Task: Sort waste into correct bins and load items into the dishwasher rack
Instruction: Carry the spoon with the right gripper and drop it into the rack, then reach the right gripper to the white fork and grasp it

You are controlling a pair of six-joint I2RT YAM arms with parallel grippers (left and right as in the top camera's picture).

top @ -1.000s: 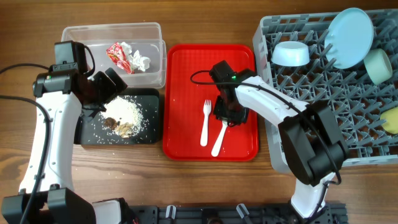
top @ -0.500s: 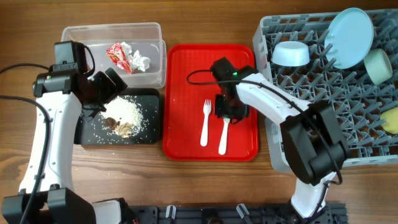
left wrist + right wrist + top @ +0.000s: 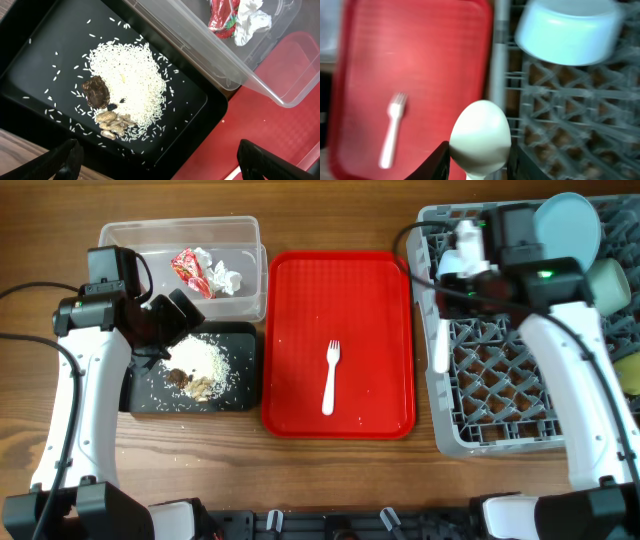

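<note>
My right gripper (image 3: 470, 265) (image 3: 480, 150) is shut on the white spoon (image 3: 480, 132) and holds it over the left edge of the grey dishwasher rack (image 3: 500, 390). The spoon shows as a white strip in the overhead view (image 3: 440, 345). The white fork (image 3: 331, 375) lies on the red tray (image 3: 300, 300). My left gripper (image 3: 175, 320) (image 3: 162, 170) is open and empty above the black tray (image 3: 145, 395), which holds rice and brown bits (image 3: 125, 80). The clear tub (image 3: 130, 235) holds the red-and-white wrapper (image 3: 188, 268) and the tissue (image 3: 225, 277).
In the rack stand the pale blue plate (image 3: 562, 235), the mint green bowl (image 3: 608, 285), the yellow cup (image 3: 630, 375) and the pale blue bowl (image 3: 570, 30), which sits just beyond my right gripper. Upright pegs fill the rack.
My right gripper has lifted the spoon off the red tray and swung up and right to the rack's left edge. The fork and the left arm have not moved.
</note>
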